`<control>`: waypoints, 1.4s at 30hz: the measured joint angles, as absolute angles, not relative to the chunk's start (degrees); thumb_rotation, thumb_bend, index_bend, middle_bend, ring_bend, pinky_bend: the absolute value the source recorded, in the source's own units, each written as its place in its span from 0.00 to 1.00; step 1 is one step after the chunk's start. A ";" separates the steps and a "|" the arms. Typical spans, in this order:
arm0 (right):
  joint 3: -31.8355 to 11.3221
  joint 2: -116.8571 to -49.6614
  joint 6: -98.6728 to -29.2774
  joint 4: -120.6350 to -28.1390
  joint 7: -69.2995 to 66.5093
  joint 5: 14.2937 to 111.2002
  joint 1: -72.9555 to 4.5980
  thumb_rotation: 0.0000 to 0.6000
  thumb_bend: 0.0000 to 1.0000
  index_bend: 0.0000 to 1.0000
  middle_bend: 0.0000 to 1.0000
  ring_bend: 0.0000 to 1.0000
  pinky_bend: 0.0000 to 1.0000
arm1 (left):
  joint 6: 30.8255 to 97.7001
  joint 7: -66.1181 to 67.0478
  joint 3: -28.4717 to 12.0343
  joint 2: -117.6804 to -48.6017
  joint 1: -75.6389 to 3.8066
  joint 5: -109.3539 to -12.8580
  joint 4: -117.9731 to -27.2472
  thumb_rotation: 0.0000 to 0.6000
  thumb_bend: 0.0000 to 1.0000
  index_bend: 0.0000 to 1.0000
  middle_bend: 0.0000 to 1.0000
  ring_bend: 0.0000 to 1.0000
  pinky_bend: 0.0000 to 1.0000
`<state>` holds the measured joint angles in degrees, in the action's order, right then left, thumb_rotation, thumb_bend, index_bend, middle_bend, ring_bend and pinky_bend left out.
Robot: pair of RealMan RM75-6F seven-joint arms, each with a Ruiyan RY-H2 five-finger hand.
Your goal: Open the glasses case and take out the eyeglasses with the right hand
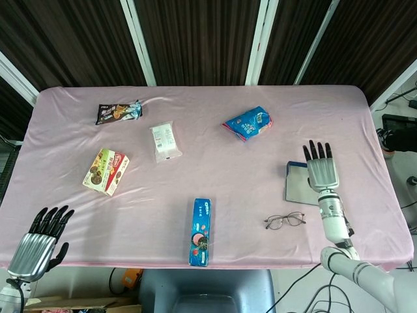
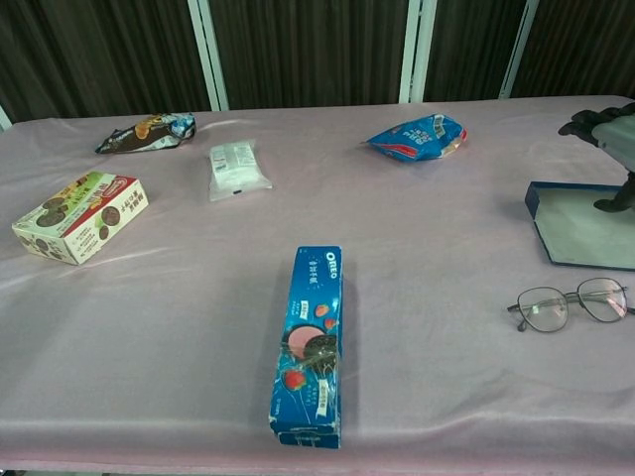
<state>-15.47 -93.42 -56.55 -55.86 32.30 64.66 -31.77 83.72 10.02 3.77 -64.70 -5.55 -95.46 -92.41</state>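
The eyeglasses (image 1: 285,221) (image 2: 569,302) lie by themselves on the pink cloth near the front right, lenses up. Just behind them the blue glasses case (image 1: 295,183) (image 2: 583,234) lies flat and open, its grey inside showing. My right hand (image 1: 322,172) (image 2: 607,139) hovers over the case's right side with its fingers stretched out straight; its thumb hangs close to the case's right edge, and I cannot tell if it touches. Nothing is in that hand. My left hand (image 1: 40,240) stays off the table's front left corner, fingers apart and empty.
An Oreo box (image 1: 201,231) (image 2: 311,342) lies front centre. A cookie box (image 1: 106,171) (image 2: 81,215), a white packet (image 1: 165,142) (image 2: 236,169) and a dark snack bag (image 1: 118,111) (image 2: 147,132) sit to the left. A blue bag (image 1: 248,123) (image 2: 419,137) lies behind the case.
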 measured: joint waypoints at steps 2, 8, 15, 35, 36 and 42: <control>-14.84 -91.01 -57.49 -60.72 30.05 66.41 -31.05 1.00 0.38 0.31 0.00 0.00 0.00 | 83.73 10.02 3.74 -64.72 -5.56 -95.43 -92.43 1.00 0.43 0.00 0.02 0.03 0.00; -11.73 -81.37 -61.28 -78.79 19.80 75.39 -28.32 1.00 0.38 0.42 0.00 0.00 0.00 | 83.70 10.17 3.77 -64.74 -5.54 -95.42 -92.52 1.00 0.43 0.00 0.02 0.03 0.00; -2.73 -71.43 -61.80 -93.21 19.44 83.62 -25.27 1.00 0.38 0.47 0.00 0.00 0.00 | 84.64 9.46 3.98 -64.65 -5.32 -96.33 -92.18 1.00 0.43 0.00 0.02 0.03 0.00; 1.03 -76.51 -58.39 -85.30 24.97 81.67 -24.21 1.00 0.38 0.52 0.00 0.00 0.00 | 84.93 9.04 3.96 -64.58 -5.23 -96.39 -92.06 1.00 0.43 0.00 0.02 0.03 0.00; 0.98 -76.81 -58.28 -84.84 24.91 81.46 -24.26 1.00 0.38 0.53 0.00 0.00 0.00 | 84.96 8.96 3.94 -64.56 -5.22 -96.36 -92.05 1.00 0.43 0.00 0.02 0.03 0.00; 0.81 -78.29 -57.57 -83.13 25.28 80.70 -24.75 1.00 0.47 0.56 0.00 0.00 0.00 | 84.93 8.86 4.00 -64.50 -5.22 -96.46 -92.03 1.00 0.43 0.00 0.02 0.03 0.00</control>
